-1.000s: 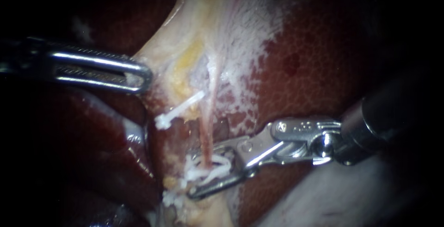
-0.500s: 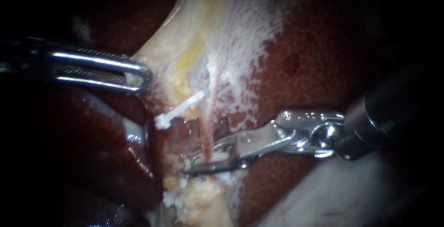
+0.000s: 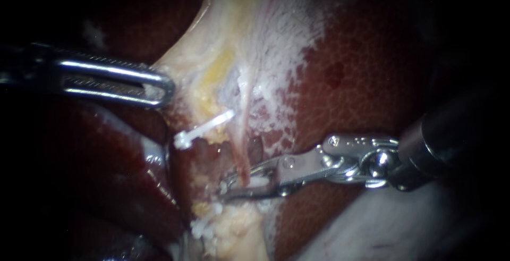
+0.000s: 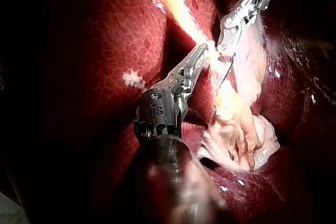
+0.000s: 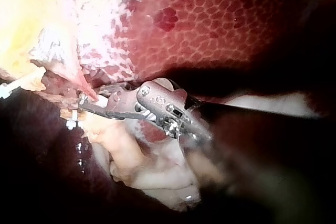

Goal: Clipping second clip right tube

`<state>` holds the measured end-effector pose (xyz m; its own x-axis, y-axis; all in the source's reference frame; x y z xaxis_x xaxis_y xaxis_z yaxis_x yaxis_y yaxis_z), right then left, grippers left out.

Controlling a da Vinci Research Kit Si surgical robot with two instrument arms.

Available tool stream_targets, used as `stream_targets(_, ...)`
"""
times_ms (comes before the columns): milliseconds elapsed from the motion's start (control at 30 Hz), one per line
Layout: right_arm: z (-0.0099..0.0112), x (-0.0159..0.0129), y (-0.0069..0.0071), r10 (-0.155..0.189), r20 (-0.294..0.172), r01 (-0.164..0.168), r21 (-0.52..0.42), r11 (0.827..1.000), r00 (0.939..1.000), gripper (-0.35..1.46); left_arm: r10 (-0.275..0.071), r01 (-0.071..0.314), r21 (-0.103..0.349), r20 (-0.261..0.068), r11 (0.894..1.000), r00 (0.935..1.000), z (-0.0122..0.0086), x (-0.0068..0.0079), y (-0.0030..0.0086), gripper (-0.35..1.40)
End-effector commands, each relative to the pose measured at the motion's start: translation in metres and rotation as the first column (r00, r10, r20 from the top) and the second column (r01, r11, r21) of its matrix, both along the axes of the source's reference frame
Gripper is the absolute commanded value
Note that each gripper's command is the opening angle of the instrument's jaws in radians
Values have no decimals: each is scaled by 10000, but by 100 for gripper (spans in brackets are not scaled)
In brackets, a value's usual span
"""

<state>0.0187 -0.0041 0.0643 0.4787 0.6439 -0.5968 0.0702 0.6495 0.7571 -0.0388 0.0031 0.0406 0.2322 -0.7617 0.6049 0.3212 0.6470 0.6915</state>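
Liver (image 3: 361, 80) behind, right instrument (image 3: 239, 184) hand clamped on tube (image 3: 242, 149), left instrument (image 3: 162, 88) gripping tissue (image 3: 183, 64) edge

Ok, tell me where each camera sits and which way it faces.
Endoscope: close in, facing the tube; left tool enters from the left, right tool from the right, shut on the tube.
Left wrist: on the left arm, looking along its own tool to pale tissue; the right tool lies ahead.
Right wrist: on the right arm, looking along its own tool to the tube and liver.
All three show the right tool.
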Motion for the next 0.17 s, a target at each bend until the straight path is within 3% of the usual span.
stream_targets(33, 0, 0, 0, -1, -3, 1, -2, 10000, 10000, -35, -2, 2, -3, -4, 10000, 10000, 0, 0, 0, -35)
stream_targets(167, 0, 0, 0, -27, -12, 27, 11, 10000, 10000, -35, -4, 4, -3, -5, 10000, 10000, 0, -1, 0, -35)
